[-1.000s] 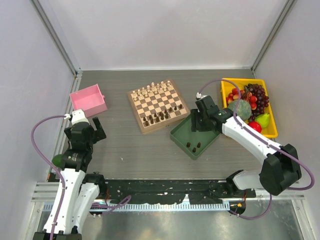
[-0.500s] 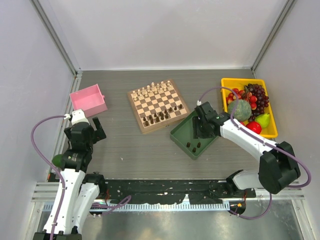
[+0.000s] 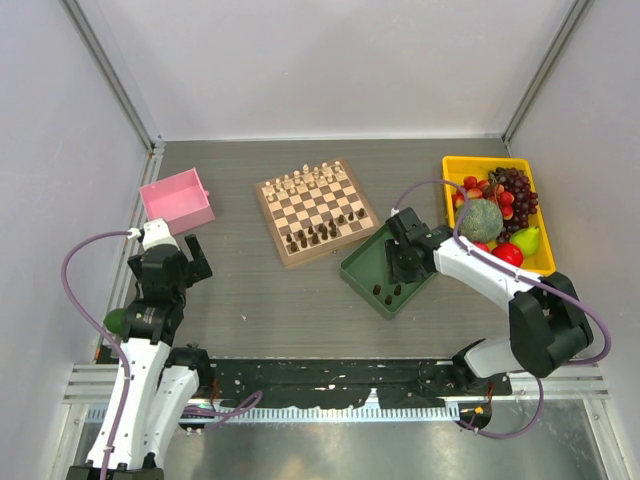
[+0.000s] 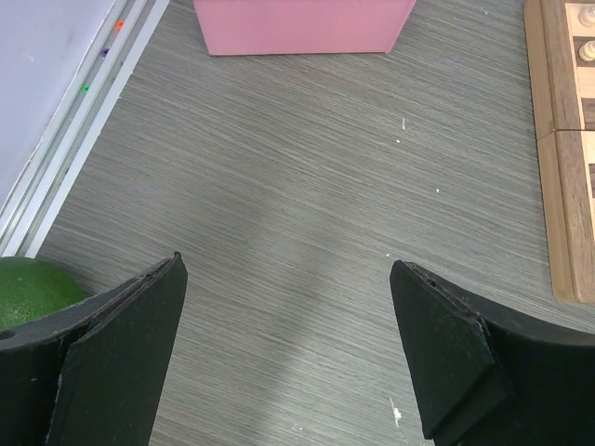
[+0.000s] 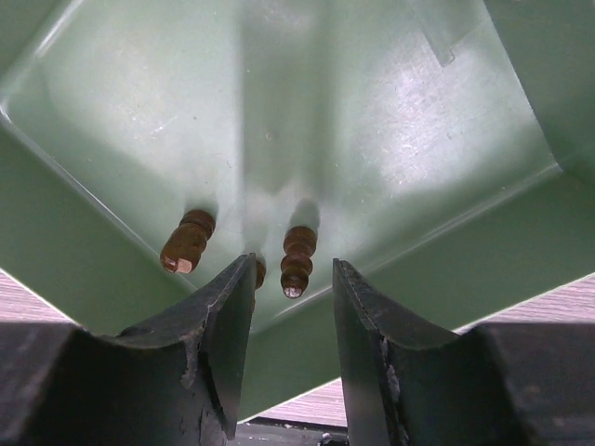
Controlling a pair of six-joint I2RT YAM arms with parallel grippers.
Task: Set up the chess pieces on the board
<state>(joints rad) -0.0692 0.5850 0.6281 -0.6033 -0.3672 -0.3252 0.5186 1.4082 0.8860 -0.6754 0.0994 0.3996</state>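
Note:
The board (image 3: 316,211) lies at the middle of the table, its edge (image 4: 556,139) also showing in the left wrist view. Dark chess pieces (image 3: 318,234) stand along its near side. To its right, the green tray (image 3: 356,270) holds three more dark pieces (image 3: 388,292). My right gripper (image 3: 399,270) hangs low inside the tray (image 5: 325,111). Its jaws (image 5: 293,263) stand narrowly open on either side of one standing piece (image 5: 297,258), not touching it. Another piece (image 5: 186,242) stands to the left. My left gripper (image 4: 288,265) is wide open over bare table.
Pale chessmen (image 3: 305,180) line the board's far side. A pink box (image 3: 177,200) stands at the left, a yellow bin (image 3: 450,172) of fruit at the right. A green fruit (image 4: 28,283) lies beside my left fingers.
My right gripper has slid toward the tray's near corner and lowered over the pieces, its jaws narrowing. The left arm has not moved.

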